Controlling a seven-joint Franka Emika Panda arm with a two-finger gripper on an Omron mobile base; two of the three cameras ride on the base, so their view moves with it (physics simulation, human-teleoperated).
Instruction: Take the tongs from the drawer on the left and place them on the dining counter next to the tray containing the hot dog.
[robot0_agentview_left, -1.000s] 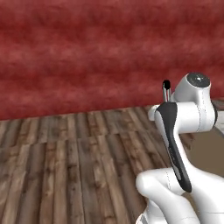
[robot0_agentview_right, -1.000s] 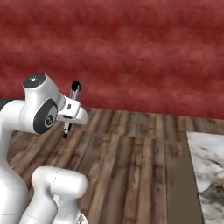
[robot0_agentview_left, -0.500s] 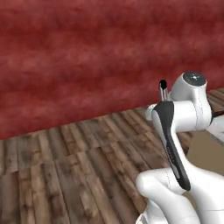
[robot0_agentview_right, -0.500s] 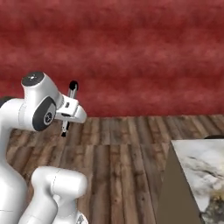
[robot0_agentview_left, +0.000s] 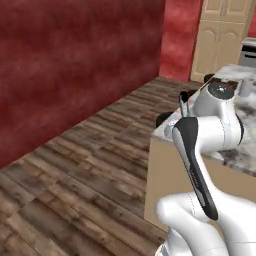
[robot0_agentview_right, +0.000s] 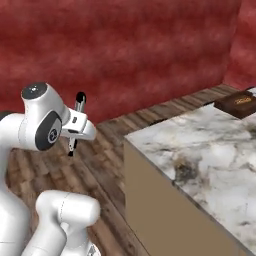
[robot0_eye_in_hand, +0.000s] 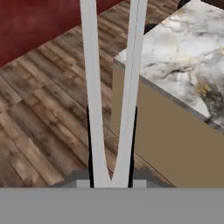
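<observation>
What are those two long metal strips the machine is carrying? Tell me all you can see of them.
They are the tongs: two slim, flat silver-grey metal arms that meet at the bottom of the hand view, where the gripper is shut on them, and spread apart further up. In the right base view they stand nearly upright, a black tip at each visible end. They hang in the air over the wooden floor, near the dining counter.

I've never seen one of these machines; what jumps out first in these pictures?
The white robot arm's gripper clamps slim silver-grey metal tongs with black tips, their two arms spreading up the hand view. Right of it juts the long white-grey marble dining counter, carrying a dark brown wooden tray at its far end.
</observation>
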